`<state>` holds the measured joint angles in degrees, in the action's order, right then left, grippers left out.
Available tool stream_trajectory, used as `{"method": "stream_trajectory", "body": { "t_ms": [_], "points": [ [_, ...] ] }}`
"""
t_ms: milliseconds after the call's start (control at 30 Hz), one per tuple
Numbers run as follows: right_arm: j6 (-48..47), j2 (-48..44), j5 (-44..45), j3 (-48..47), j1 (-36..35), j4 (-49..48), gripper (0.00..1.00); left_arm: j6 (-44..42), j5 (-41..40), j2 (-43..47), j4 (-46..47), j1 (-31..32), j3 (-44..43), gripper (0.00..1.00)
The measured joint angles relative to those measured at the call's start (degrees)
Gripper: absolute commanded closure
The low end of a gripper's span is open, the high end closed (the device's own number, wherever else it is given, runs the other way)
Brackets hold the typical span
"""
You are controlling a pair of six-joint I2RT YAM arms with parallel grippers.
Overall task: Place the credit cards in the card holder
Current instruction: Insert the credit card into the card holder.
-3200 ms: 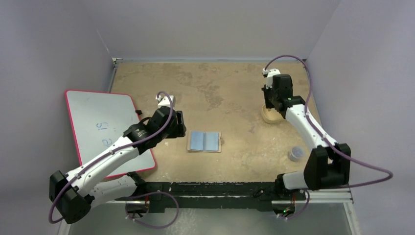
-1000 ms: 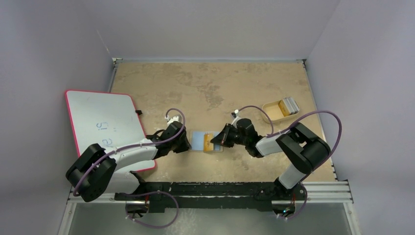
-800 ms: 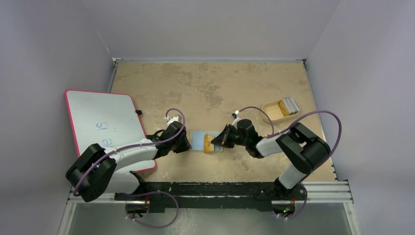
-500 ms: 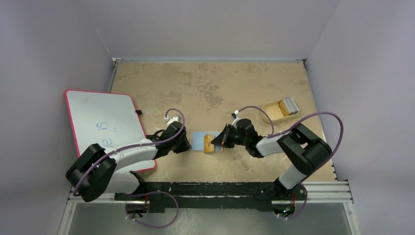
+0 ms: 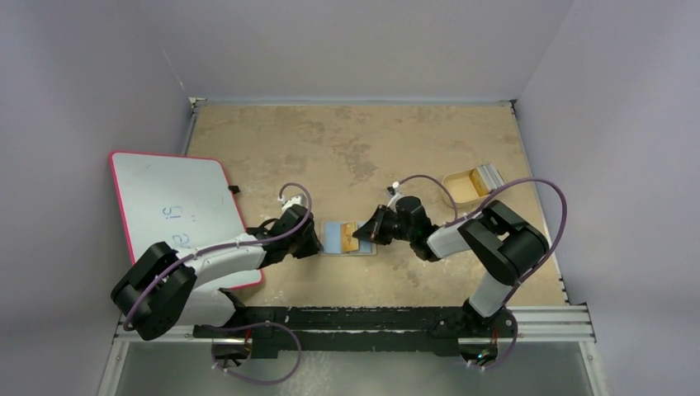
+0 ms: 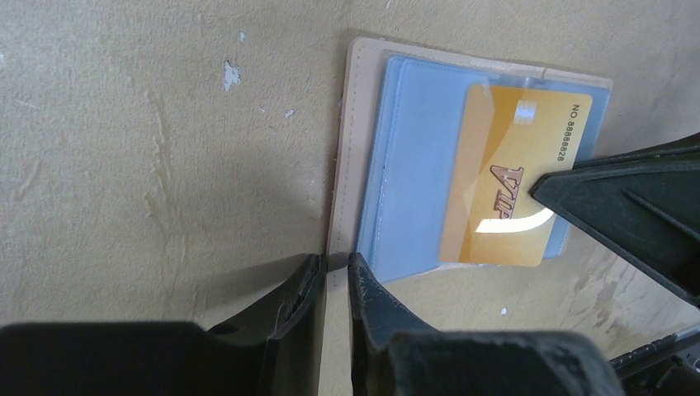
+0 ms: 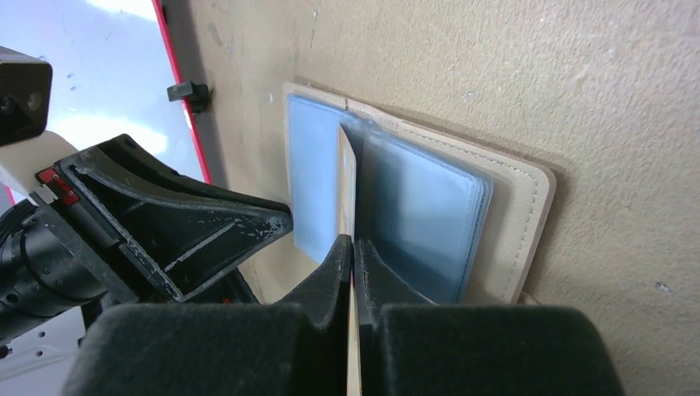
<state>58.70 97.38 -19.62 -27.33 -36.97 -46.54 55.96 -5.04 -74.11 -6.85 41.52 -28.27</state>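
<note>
The card holder (image 5: pixel 337 238) lies open at the table's middle, its light-blue lining up. My left gripper (image 5: pixel 318 241) pinches its tan left edge (image 6: pixel 340 165); the fingertips (image 6: pixel 312 272) sit on either side of that rim. My right gripper (image 5: pixel 364 234) comes in from the right, shut on a gold credit card (image 6: pixel 512 181) marked VIP. That card lies tilted over the blue slots (image 6: pixel 413 190). In the right wrist view the credit card (image 7: pixel 347 181) shows edge-on between the pads, above the holder (image 7: pixel 516 214). More credit cards (image 5: pixel 489 174) stand in a tray.
A shallow tan tray (image 5: pixel 459 185) sits at the back right, partly behind my right arm's cable. A red-rimmed whiteboard (image 5: pixel 177 214) overhangs the table's left side, under my left arm. Purple walls close in the back and the sides.
My right gripper has carried the gold card from the back right down over the blue lining, and its elbow has shifted. The left gripper has come down and closed on the holder's edge.
</note>
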Motion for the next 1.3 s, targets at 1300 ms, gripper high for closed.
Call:
{"method": "stream_trajectory", "body": {
  "t_ms": [1300],
  "points": [
    [-17.94,7.32,-4.59,-17.97,0.11,20.17,1.0,-5.27,-0.96,-6.25,-5.29,0.02,-7.13,0.86]
  ]
}}
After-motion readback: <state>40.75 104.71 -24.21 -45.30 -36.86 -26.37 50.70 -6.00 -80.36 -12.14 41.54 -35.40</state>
